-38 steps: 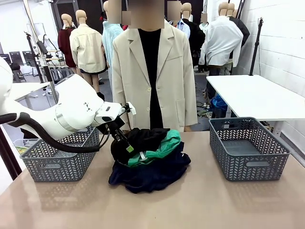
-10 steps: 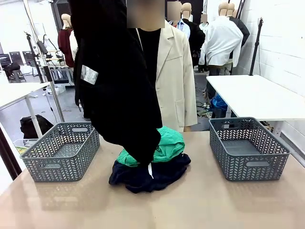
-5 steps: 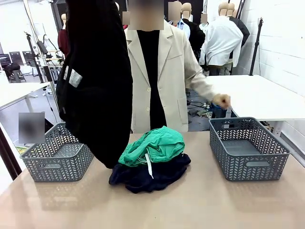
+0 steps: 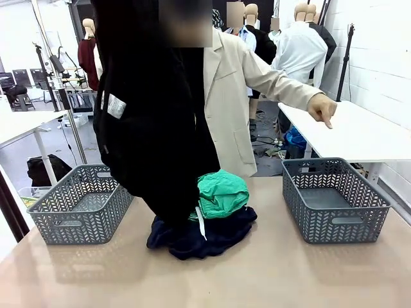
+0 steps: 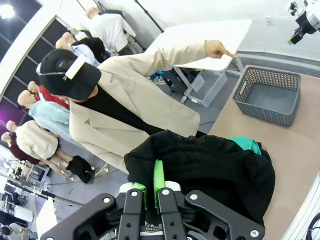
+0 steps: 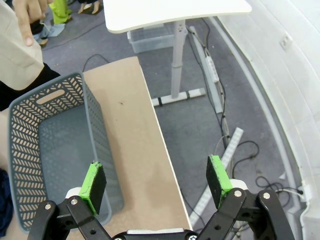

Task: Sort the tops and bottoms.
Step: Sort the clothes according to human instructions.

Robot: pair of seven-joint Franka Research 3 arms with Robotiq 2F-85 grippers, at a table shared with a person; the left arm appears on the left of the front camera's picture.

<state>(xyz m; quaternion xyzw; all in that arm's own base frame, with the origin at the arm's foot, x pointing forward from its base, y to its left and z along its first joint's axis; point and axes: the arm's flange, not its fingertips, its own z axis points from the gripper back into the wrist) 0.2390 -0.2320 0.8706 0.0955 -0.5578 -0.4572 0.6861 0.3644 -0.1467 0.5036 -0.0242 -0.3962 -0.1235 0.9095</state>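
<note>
A black garment (image 4: 154, 128) with a small white label (image 4: 115, 106) hangs high over the table's left middle, its lower end hanging free in front of the pile. My left gripper (image 5: 150, 184) is shut on the top of this black garment (image 5: 210, 167), seen from above in the left wrist view. A bright green garment (image 4: 223, 191) with a white drawstring lies on dark navy garments (image 4: 209, 234) at the table's centre. My right gripper (image 6: 156, 180) stands open above the table's right edge, beside the right basket (image 6: 50, 145), with nothing between its fingers.
Two grey baskets sit on the table, the left basket (image 4: 80, 205) and the right basket (image 4: 334, 199), both without garments inside. A person in a beige blazer stands at the far side, one hand (image 4: 321, 109) pointing down toward the right basket. A white table (image 4: 347, 128) stands behind.
The hanging black garment has swung back to the right over the pile. The person's arm has stretched out further, with the hand raised and pointing above the right basket.
</note>
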